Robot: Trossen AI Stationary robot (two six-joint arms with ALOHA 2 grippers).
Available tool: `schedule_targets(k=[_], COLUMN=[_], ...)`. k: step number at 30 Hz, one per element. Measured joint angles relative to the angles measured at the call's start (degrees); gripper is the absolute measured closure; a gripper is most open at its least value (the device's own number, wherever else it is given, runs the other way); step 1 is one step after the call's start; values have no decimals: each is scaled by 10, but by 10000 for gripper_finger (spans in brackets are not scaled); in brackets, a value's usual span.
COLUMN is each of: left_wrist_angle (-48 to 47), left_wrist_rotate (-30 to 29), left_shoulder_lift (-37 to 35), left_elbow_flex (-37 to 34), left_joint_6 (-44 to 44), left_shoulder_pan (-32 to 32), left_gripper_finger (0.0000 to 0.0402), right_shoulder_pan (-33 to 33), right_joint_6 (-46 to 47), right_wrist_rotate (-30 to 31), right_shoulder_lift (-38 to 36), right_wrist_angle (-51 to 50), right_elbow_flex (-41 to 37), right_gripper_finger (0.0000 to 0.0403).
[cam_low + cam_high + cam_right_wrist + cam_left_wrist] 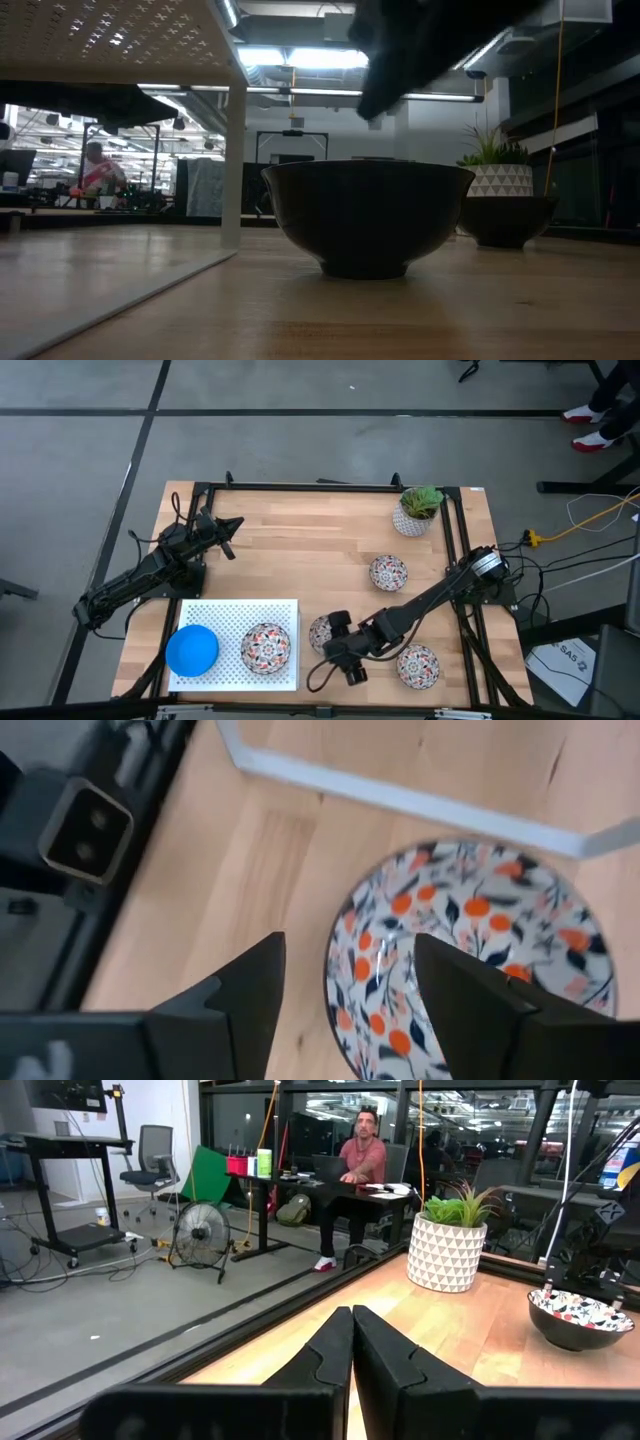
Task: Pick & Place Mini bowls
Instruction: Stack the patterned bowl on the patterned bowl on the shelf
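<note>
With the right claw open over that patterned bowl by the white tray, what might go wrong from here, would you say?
1. The right claw straddles the floral bowl's rim; a thin rim pinch may slip or tip the bowl.
2. The white tray's edge lies close by, so a low carry could catch on it.
3. The tray already holds a blue bowl and a patterned bowl, limiting placement room.

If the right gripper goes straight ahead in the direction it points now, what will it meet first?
Most likely the floral bowl beside the white tray: the open right gripper points down at its rim, one finger over the inside, one over bare table. Depth is unclear.
</note>
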Motion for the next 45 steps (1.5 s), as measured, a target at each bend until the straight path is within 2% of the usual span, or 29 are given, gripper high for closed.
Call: schedule_targets(k=[10, 17, 20, 29, 35, 38, 45], left_wrist_angle=[0, 0, 0, 0, 0, 0, 0], left_wrist_rotate=[0, 0, 0, 0, 0, 0, 0], left_shoulder_lift=[0, 0, 0, 0, 0, 0, 0], left_elbow_flex=[0, 0, 0, 0, 0, 0, 0], left_joint_6=[0, 0, 0, 0, 0, 0, 0], left_shoulder_pan=[0, 0, 0, 0, 0, 0, 0], left_gripper_finger=[396, 396, 398, 394, 398, 397, 395], right_shoulder_pan=[0, 0, 0, 0, -1, -1, -1], right_joint_6=[1, 2, 4, 4, 1, 14, 68], right_wrist_rotate=[-2, 0, 0, 0, 9, 27, 50], right_shoulder_lift=[0, 0, 0, 0, 0, -2, 0], right_wrist_angle=[31, 43, 46, 41, 45, 46, 47], right_elbow_flex=[-62, -71, -71, -71, -69, -69, -69], right_gripper_finger=[187, 191, 211, 325, 381, 391, 381])
